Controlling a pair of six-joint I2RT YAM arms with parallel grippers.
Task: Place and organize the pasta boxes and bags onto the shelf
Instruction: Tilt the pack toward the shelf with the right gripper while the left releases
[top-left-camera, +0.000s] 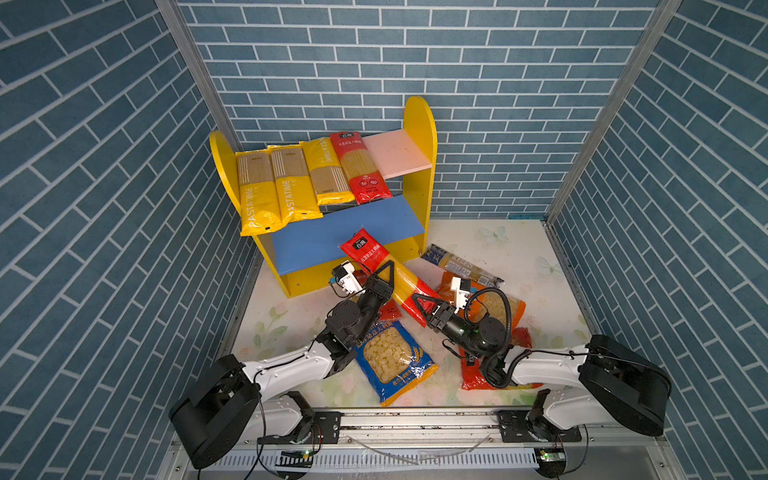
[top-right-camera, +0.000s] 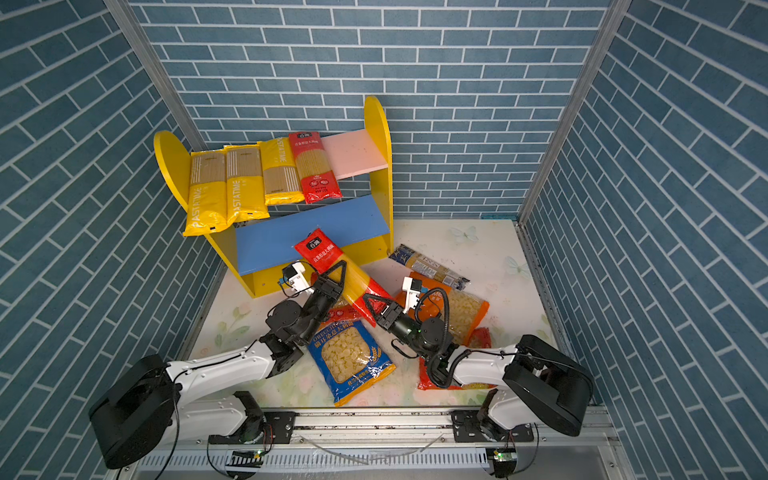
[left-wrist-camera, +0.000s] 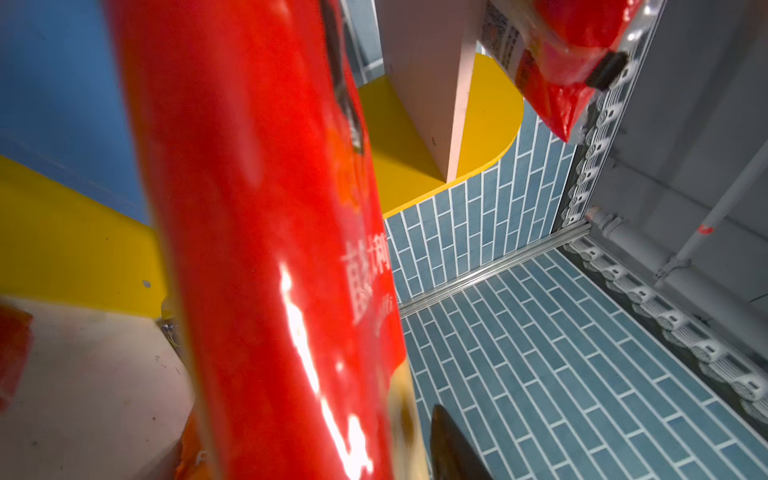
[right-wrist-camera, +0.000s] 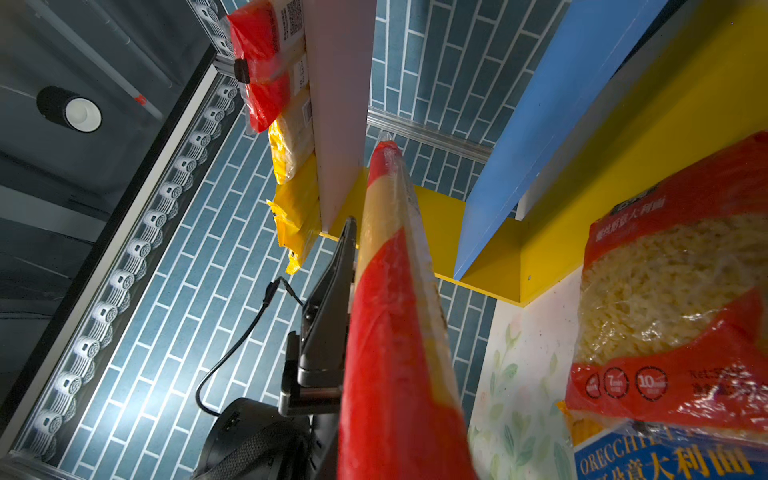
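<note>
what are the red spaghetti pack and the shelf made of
The red spaghetti pack: thin glossy plastic film, judging by bright glare streaks, wrinkles and a clear window showing the strands. The shelf: rigid flat boards, probably painted wood or fibreboard; matte, even colour, square-cut edges.

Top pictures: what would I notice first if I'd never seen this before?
Probably the long red-and-yellow spaghetti pack slanting up in the middle, left gripper and right gripper both at it. Then the yellow-sided shelf behind, with three yellow packs and a red pack hanging over the front edge of its pink upper board.
</note>
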